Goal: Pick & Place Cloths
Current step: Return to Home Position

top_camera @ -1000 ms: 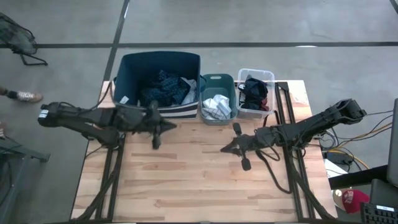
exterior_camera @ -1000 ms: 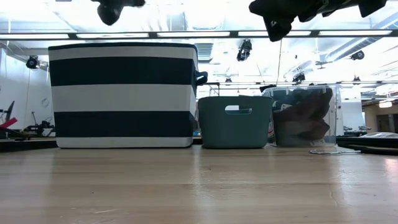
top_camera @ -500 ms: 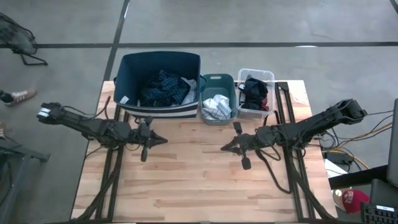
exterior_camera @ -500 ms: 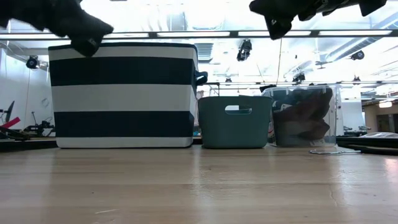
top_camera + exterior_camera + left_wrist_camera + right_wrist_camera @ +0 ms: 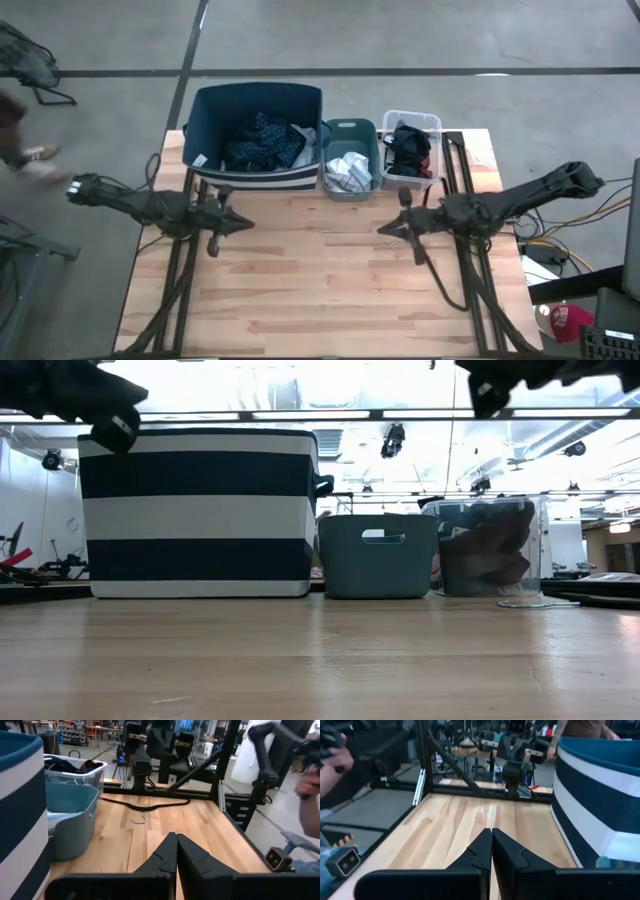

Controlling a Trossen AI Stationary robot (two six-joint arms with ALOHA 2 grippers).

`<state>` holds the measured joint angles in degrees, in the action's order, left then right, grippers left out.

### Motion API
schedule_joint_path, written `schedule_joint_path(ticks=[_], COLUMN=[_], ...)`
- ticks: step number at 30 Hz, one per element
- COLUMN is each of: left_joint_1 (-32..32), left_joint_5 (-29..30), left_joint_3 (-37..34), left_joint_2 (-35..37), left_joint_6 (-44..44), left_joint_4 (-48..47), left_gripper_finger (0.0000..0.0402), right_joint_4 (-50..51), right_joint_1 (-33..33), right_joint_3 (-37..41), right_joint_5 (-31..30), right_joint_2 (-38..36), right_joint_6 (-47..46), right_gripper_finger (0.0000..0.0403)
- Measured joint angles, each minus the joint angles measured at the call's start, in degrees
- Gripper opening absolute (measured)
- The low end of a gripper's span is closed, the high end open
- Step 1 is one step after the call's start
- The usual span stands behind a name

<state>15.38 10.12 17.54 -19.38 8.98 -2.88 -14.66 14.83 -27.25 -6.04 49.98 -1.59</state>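
Observation:
The cloths lie in three bins along the table's far edge. A dark teal dotted piece [image 5: 262, 140] is in the navy striped bin [image 5: 205, 120]. A white piece [image 5: 348, 170] is in the teal bin [image 5: 350, 128]. Black and maroon pieces [image 5: 410, 148] are in the clear bin [image 5: 436, 120]. My left gripper [image 5: 247, 222] hovers shut over the table's left side, in front of the striped bin, pointing level toward the right; its shut fingers [image 5: 176, 842] hold nothing. My right gripper [image 5: 381, 232] hovers shut at the right, pointing left, fingers [image 5: 491, 834] together and holding nothing.
Bare wooden tabletop [image 5: 310, 280] stretches between and in front of the two grippers. A black cable [image 5: 145, 806] lies on the table near the right arm's base. A person [image 5: 20, 150] moves on the floor to the left of the table.
My left gripper has drawn back from in front of the striped bin toward the table's left edge and has sunk lower, staying shut. My right gripper has pulled back toward the table's right edge, also shut. The cloths have not moved.

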Motion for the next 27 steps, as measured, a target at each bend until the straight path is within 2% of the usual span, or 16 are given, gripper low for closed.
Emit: schedule_joint_path(ticks=[14, 21, 27], left_joint_1=[0.0, 0.0, 0.0], left_joint_5=[0.0, 0.3, 1.0], left_joint_3=[-0.1, 0.0, -0.1], left_joint_2=[12.2, 19.0, 19.3], left_joint_6=[-3.6, -4.0, -4.4], left_joint_4=[-7.9, -12.0, -13.1], left_gripper_finger=[0.0006, 0.0012, 0.0009], right_joint_4=[-0.3, 8.4, 15.4], right_joint_1=[0.0, 0.0, 0.0], right_joint_3=[14.3, 16.3, 15.6], right_joint_5=[0.0, -0.1, -0.1], right_joint_2=[-24.1, -34.6, -41.3], right_joint_6=[-1.0, -1.0, 0.1], right_gripper_finger=[0.0008, 0.0008, 0.0008])
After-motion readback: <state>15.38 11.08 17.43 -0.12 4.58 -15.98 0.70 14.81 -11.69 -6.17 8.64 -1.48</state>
